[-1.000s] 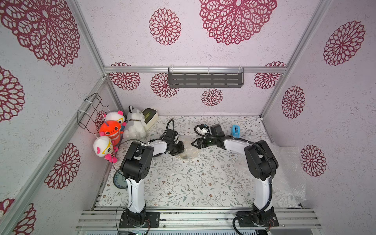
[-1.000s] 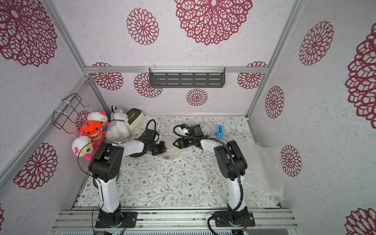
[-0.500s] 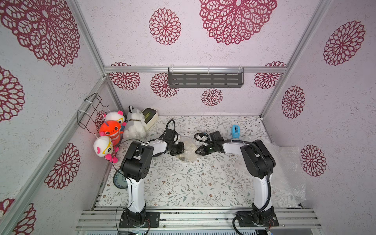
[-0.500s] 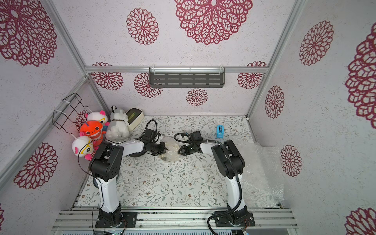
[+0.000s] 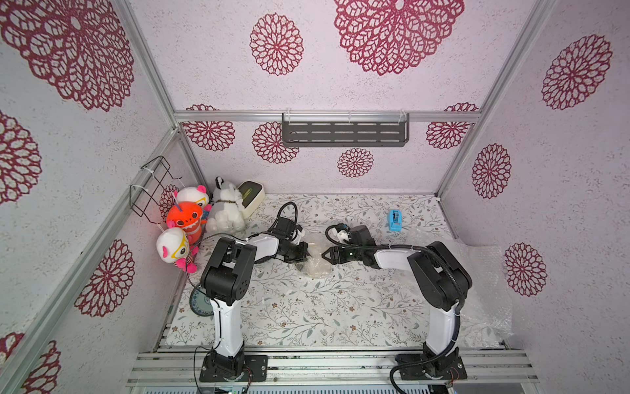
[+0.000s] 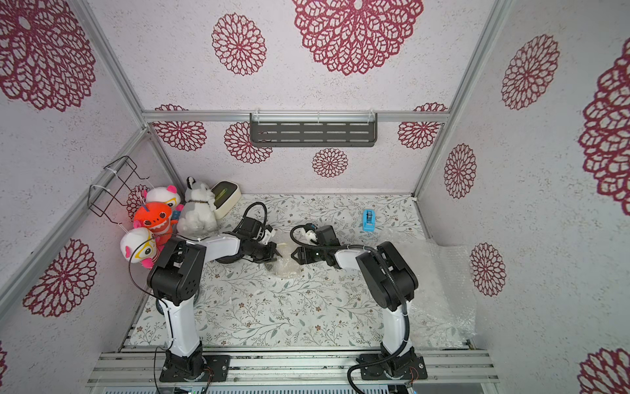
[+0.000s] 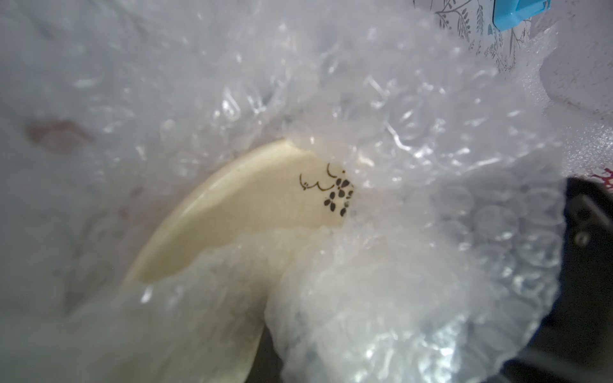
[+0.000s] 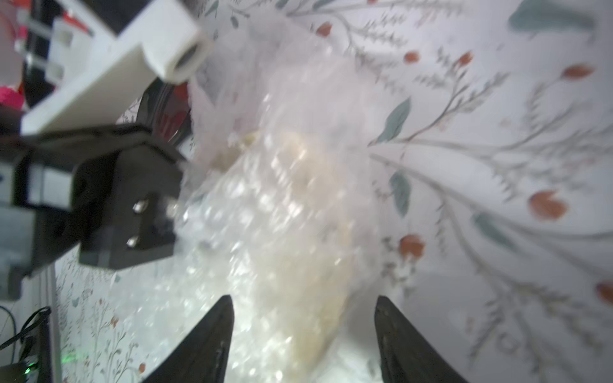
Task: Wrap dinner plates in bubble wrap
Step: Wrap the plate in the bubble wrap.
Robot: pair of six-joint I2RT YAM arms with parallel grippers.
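Your cream plate [image 7: 238, 212] sits part-covered in bubble wrap [image 5: 317, 266], well left of the tape dispenser [image 5: 394, 220]. The left gripper [image 5: 305, 254] pinches the wrap tight, the right gripper [image 5: 324, 255] gapes beside it, holding nothing, and the grey-teal plate [image 5: 199, 302] waits bare.

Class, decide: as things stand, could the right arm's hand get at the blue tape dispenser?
Probably yes. The right hand is open, and the blue tape dispenser stands alone on the table behind that arm's wrist, nothing between; the arm must pull back and turn.
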